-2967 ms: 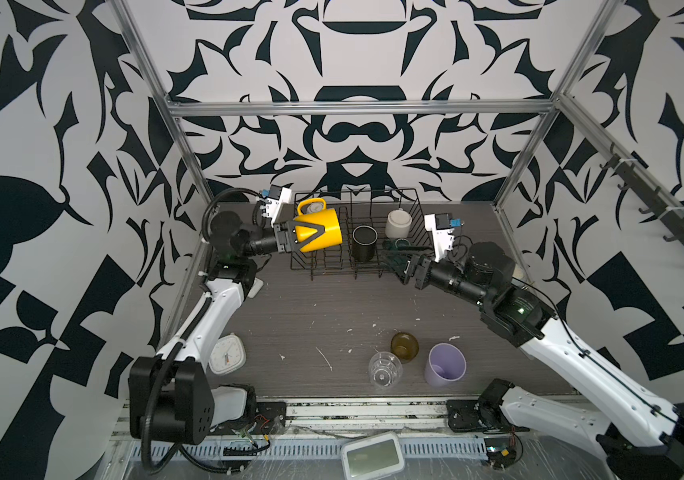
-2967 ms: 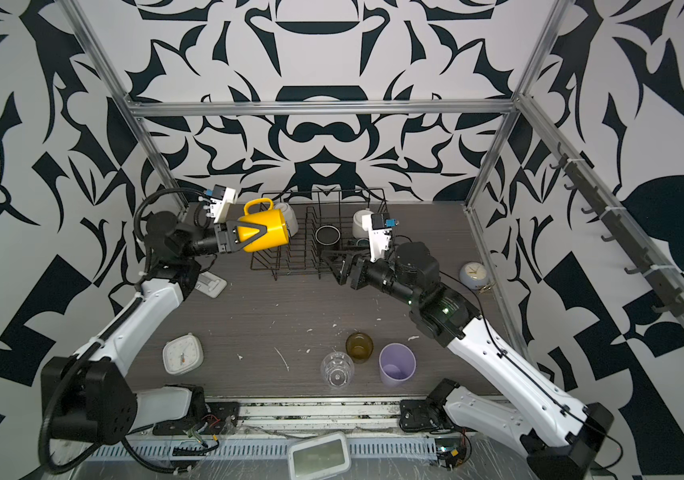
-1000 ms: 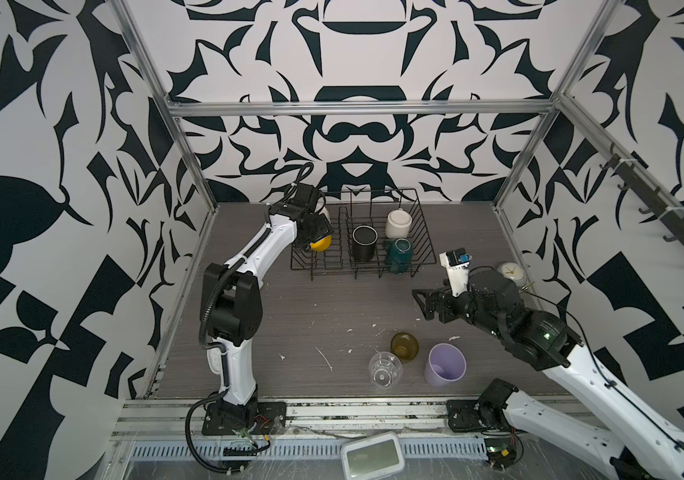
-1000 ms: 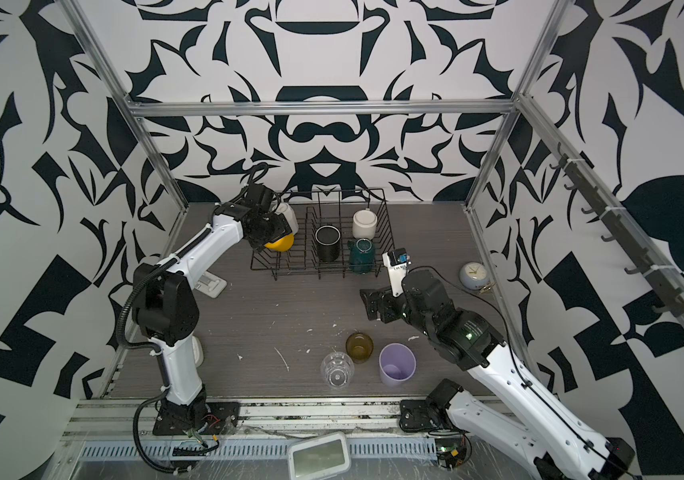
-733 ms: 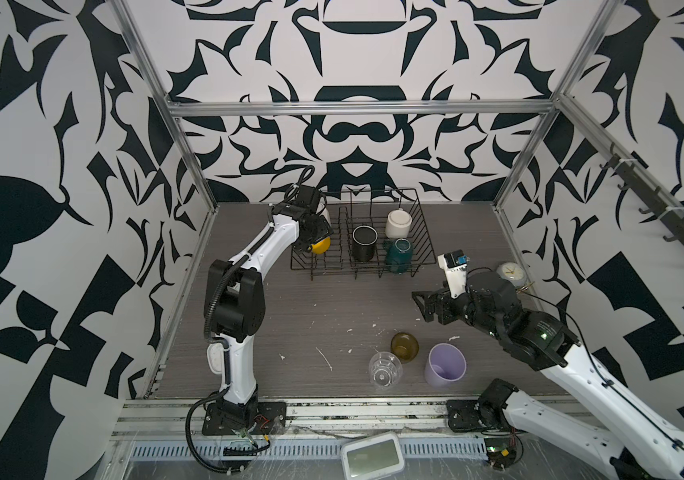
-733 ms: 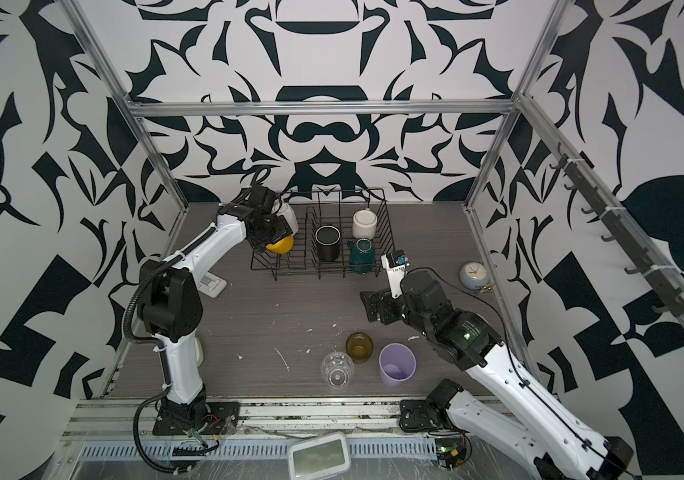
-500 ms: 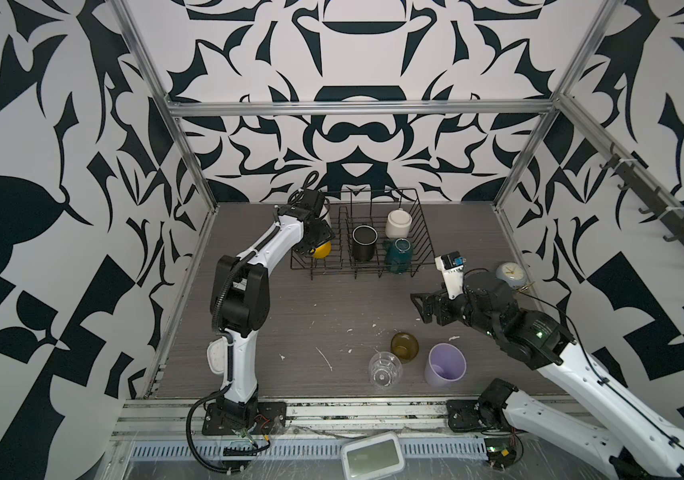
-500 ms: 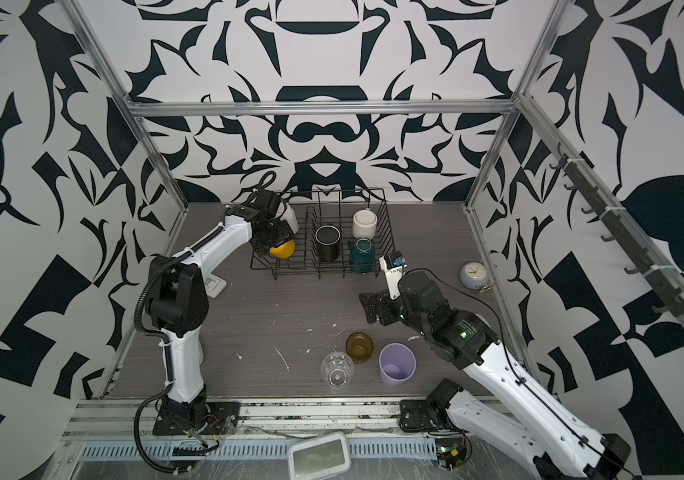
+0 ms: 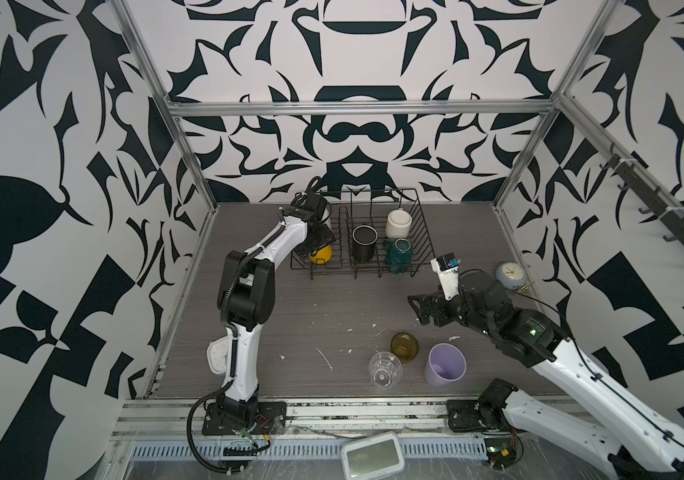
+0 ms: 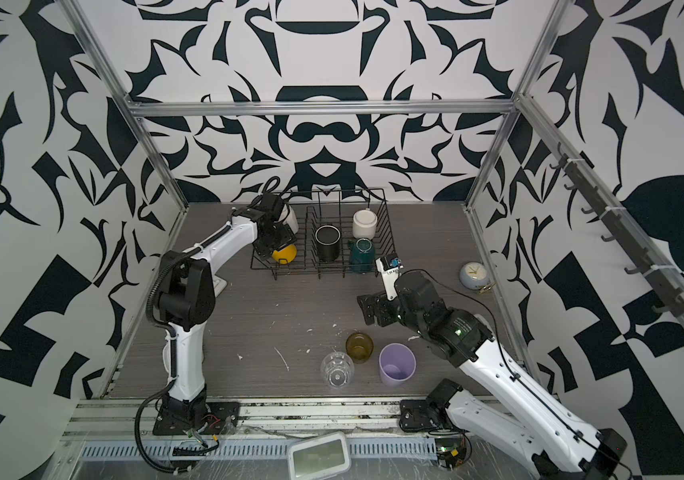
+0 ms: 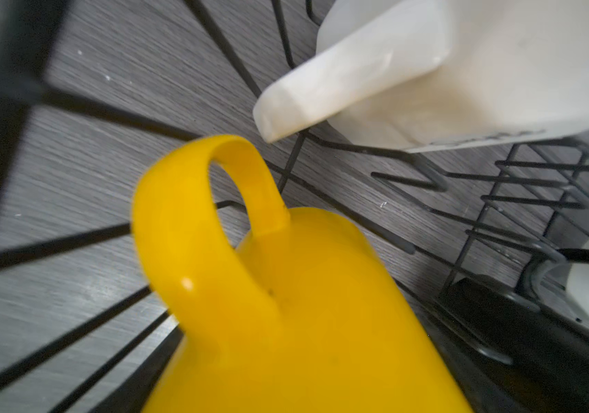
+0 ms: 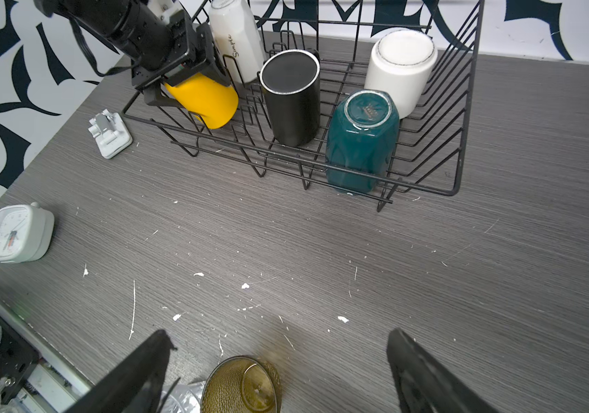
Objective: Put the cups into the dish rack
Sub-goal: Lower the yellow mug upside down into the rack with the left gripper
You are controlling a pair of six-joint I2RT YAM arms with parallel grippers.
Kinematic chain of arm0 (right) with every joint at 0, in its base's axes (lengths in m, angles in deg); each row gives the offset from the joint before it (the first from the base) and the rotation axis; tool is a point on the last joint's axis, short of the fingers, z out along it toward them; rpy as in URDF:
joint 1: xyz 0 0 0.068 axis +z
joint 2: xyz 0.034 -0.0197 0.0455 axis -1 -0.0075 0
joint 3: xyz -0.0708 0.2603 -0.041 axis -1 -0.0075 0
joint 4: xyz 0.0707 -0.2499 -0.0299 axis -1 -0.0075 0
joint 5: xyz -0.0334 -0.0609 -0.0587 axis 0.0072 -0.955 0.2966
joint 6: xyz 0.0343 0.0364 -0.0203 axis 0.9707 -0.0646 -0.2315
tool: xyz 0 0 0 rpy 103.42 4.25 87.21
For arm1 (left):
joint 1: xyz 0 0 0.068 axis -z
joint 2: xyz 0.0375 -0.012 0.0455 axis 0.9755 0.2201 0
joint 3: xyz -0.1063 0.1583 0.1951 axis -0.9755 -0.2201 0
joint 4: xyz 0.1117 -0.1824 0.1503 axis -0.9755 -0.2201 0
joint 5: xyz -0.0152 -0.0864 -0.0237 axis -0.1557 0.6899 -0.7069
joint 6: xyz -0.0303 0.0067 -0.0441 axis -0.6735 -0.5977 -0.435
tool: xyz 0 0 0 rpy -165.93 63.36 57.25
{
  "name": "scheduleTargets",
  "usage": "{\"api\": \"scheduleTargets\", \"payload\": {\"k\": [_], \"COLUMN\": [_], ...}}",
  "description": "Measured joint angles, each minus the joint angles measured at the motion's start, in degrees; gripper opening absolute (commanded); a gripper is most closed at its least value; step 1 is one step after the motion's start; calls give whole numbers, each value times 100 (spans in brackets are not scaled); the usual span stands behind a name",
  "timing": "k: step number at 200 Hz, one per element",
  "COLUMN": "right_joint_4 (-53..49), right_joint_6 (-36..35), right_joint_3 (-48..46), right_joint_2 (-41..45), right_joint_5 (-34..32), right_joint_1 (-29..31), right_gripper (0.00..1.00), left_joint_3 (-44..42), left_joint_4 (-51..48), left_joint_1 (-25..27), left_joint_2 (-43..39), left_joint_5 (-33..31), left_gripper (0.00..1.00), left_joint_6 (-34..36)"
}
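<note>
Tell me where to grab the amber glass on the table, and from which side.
On the amber glass, probably pinch the wall facing the dish rack from above, one finger inside. It stands upright, mouth up; the clear glass and lilac tumbler crowd its near side, leaving the far side free.

Lab test cell: aluminium frame [image 9: 357, 108], patterned walls [image 9: 357, 50].

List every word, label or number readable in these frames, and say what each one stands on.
"Simple": script running up the side of the faceted white mug in the dish rack.
Gold stamp on the upturned base of the teal mug: too small to read.
Dial of the white square clock: numerals too small to read.
Dial of the round pale-blue clock: too small to read.
No other readable text.
</note>
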Motion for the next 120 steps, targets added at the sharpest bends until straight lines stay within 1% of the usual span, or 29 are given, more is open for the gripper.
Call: {"api": "scheduleTargets", "payload": {"k": [14,37,42,51,55,91,93,96,120], "right_joint_4": [17,17,17,20,20,42,42,44,55], "right_joint_6": [0,-2,-2,0,-2,0,0,-2,0], "right_joint_3": [-2,-2,-4,-11,-11,-15,-15,-15,-15], "right_joint_2": [0,0,0,0,0,-39,-42,-44,-50], "right_joint_5": [2,17,17,20,22,57,59,61,72], "right_joint_1": [-9,-9,-9,-9,-9,-20,-20,-20,-20], "right_gripper": [97,97,97,97,97,97,97,97,97], "left_joint_3": [2,2,2,2,2,2,2,2,-4], "left_joint_4": [4,4,4,4,4,13,13,15,164], "left_joint_1": [2,2,2,2,2,2,2,2,2], "left_joint_2": [22,22,22,22,22,22,22,22,20], "left_joint_5": [-7,0,0,0,0,17,17,17,46], "left_gripper": [69,76,80,81,84,84,91,95,96], "left_joint_6": [0,2,4,4,7,15,15,17,20]}}
